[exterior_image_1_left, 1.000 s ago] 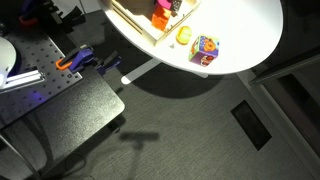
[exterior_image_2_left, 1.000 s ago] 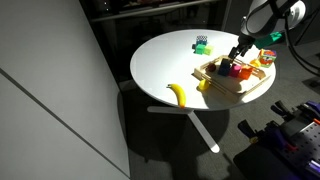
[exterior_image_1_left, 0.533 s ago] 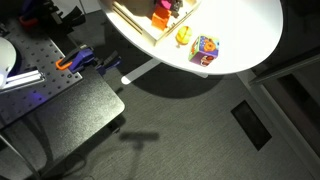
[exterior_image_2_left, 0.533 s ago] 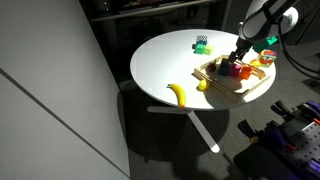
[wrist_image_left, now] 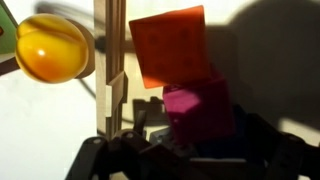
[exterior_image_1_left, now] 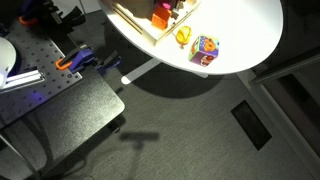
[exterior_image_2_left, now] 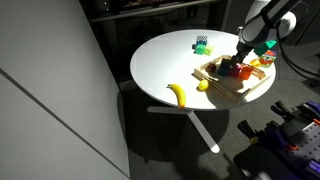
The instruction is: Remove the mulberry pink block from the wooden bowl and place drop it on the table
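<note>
In the wrist view the mulberry pink block (wrist_image_left: 197,108) lies in the wooden bowl (wrist_image_left: 110,70), just below an orange block (wrist_image_left: 172,45). My gripper (wrist_image_left: 195,142) is low over the pink block, with a dark finger on each side and a gap to each. It looks open. In an exterior view the gripper (exterior_image_2_left: 243,63) reaches down into the bowl (exterior_image_2_left: 238,88) on the white table (exterior_image_2_left: 170,60). The pink block (exterior_image_2_left: 231,70) shows there as a small spot under the fingers. In an exterior view (exterior_image_1_left: 150,30) only a corner of the bowl shows, with blocks in it, and the pink block is partly cut off at the top edge.
A yellow ball (wrist_image_left: 55,48) lies just outside the bowl's rim, also seen in an exterior view (exterior_image_2_left: 203,86). A banana (exterior_image_2_left: 178,95) lies near the table's front edge. The multicoloured cube (exterior_image_1_left: 205,48) stands near the bowl. A dark perforated bench (exterior_image_1_left: 40,70) stands beside the table.
The arm has shifted slightly and come down a little over the bowl. The blocks have not moved.
</note>
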### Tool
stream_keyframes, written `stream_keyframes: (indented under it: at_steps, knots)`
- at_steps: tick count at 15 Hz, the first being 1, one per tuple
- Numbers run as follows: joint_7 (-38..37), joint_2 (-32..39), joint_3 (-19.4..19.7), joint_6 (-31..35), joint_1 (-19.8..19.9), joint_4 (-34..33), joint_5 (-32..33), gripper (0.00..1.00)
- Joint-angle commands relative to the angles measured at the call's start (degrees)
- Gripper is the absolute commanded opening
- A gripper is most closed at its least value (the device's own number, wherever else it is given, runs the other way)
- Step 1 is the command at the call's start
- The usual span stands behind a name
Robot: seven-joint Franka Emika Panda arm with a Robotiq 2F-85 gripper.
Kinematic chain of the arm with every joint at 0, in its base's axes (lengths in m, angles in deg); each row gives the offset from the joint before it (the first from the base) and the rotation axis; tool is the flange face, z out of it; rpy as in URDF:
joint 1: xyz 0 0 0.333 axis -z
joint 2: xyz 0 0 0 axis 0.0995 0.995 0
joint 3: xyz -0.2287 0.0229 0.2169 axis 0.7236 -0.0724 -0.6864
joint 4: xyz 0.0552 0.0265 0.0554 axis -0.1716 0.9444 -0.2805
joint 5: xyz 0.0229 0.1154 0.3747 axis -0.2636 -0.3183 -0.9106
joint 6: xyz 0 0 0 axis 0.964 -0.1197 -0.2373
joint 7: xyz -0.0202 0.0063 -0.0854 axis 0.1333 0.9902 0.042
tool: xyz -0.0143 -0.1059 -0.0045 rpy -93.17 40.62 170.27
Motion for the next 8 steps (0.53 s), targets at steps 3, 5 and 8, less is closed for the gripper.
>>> stream_keyframes:
  at_steps: [3, 5, 8]
  knots:
    - [1.71, 1.60, -0.63, -0.44, 0.87, -1.93, 1.39, 1.00]
    - [1.64, 2.06, -0.42, -0.27, 0.65, -2.28, 1.72, 1.00]
    - [0.45, 0.65, -0.52, -0.16, 0.46, -0.70, 1.27, 1.00]
